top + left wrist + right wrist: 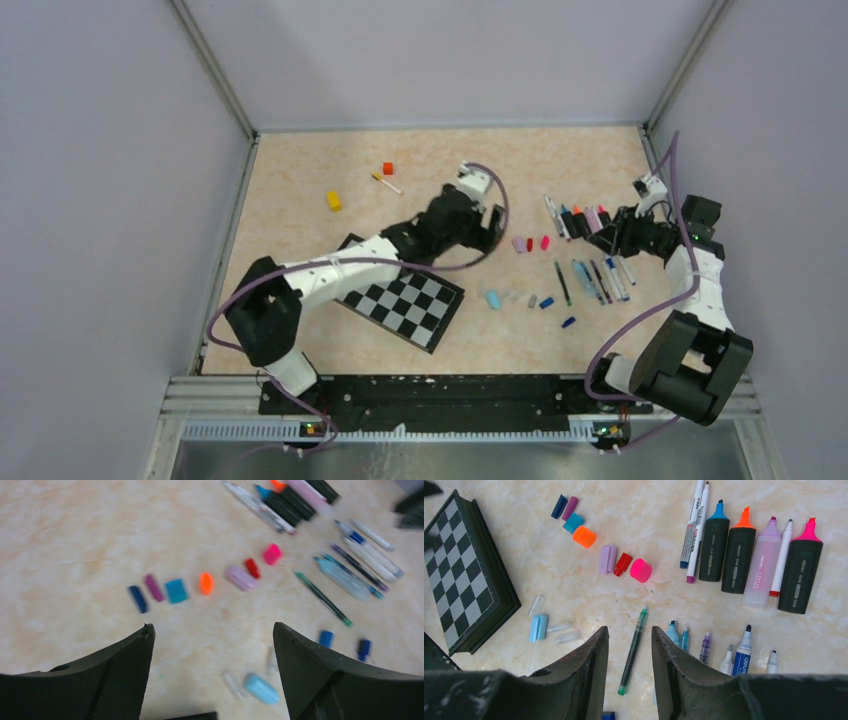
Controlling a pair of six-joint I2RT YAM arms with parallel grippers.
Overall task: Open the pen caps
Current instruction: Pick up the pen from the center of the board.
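Loose pen caps lie on the table: dark blue (558,506), purple (570,508), teal (573,522), orange (584,536), lilac (607,559), red (623,563), pink (640,570) and light blue (538,628). Uncapped highlighters (736,552) and thin pens lie to their right. My right gripper (630,628) is open and empty, above a green pen (634,650) that lies on the table. My left gripper (212,626) is open and empty, above the table near the light blue cap (261,688). In the top view the left gripper (490,225) is over the left-hand caps and the right gripper (608,238) is over the pens.
A folded chessboard (400,300) lies under my left arm. A yellow block (333,200), an orange-red cube (388,168) and a white pen (386,184) lie at the far left. Grey walls enclose the table.
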